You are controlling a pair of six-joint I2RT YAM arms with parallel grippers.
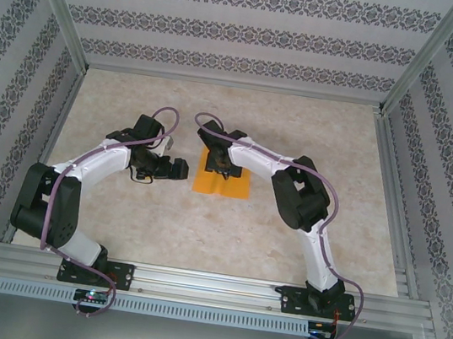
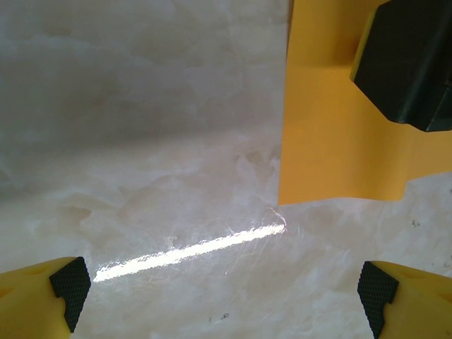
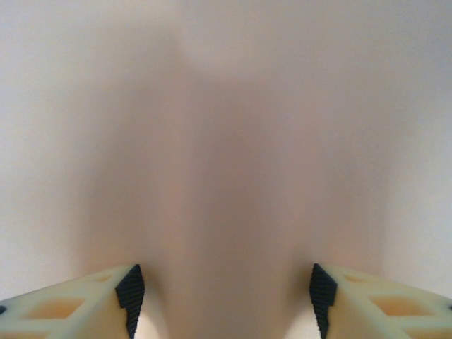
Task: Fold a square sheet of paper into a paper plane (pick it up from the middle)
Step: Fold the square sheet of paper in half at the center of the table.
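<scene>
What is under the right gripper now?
The square sheet of paper, lying on the table. The right gripper covers its middle, so contact there cannot be seen.

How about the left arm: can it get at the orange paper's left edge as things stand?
Probably yes. The left gripper hangs open beside the sheet of paper, with bare table between. The right gripper sits over the sheet's middle, leaving that edge free.

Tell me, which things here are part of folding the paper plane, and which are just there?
For the job: square sheet of paper; right gripper, down over the sheet; left gripper, open beside it.
Just there: marble-patterned table; patterned walls; metal frame.
</scene>
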